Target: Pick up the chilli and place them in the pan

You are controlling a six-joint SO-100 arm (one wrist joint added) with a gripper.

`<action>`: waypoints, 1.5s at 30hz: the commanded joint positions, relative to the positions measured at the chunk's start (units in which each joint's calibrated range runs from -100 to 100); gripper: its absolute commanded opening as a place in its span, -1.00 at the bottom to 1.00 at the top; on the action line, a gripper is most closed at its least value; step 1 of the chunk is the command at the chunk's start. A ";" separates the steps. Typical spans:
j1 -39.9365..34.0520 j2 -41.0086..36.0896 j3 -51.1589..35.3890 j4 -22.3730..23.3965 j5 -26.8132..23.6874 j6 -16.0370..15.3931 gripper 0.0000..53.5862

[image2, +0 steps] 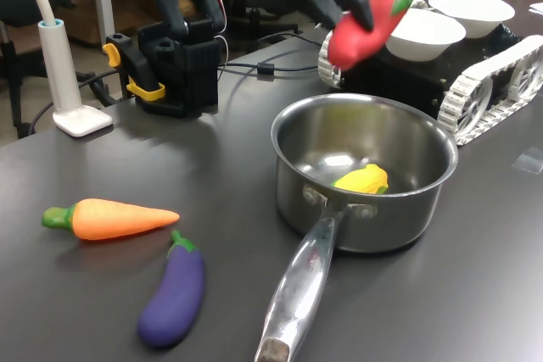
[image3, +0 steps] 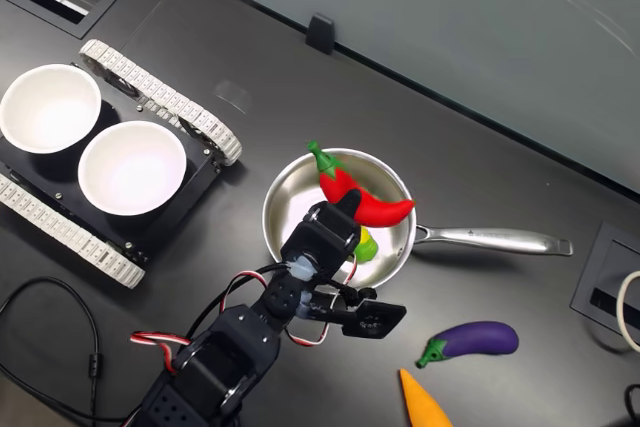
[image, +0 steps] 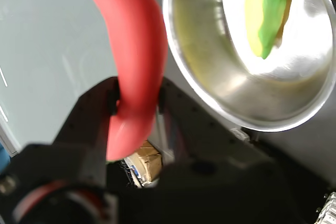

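Across the first exterior view from its left, we see the carrot (image2: 114,218) and eggplant (image2: 174,296) lying on the table (image2: 212,158), left aside as they are not wanted. Further right stands the pan (image2: 365,180), a yellow-green toy (image2: 363,180) inside. We hold the chilli (image2: 369,23) clamped mid-length in our gripper (image2: 356,10), raised over the far rim, we judge so it clears the wall before release.

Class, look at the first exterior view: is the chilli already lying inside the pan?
No. The chilli is held in the air by the gripper, above the pan, which holds only a yellow-green toy.
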State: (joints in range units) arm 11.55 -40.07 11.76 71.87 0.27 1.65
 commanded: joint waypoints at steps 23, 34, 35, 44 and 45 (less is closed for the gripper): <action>-3.98 -7.21 9.45 -2.06 3.42 -0.48 -0.27; -3.87 -8.81 8.00 2.29 3.91 -0.48 0.10; -3.52 -8.98 7.91 2.46 3.91 -0.48 0.12; -1.00 -12.86 6.55 2.97 4.30 -0.39 0.26; -0.66 -13.45 5.91 3.06 4.30 -0.39 0.24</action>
State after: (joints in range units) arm 8.91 -48.99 24.43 74.25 3.93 1.65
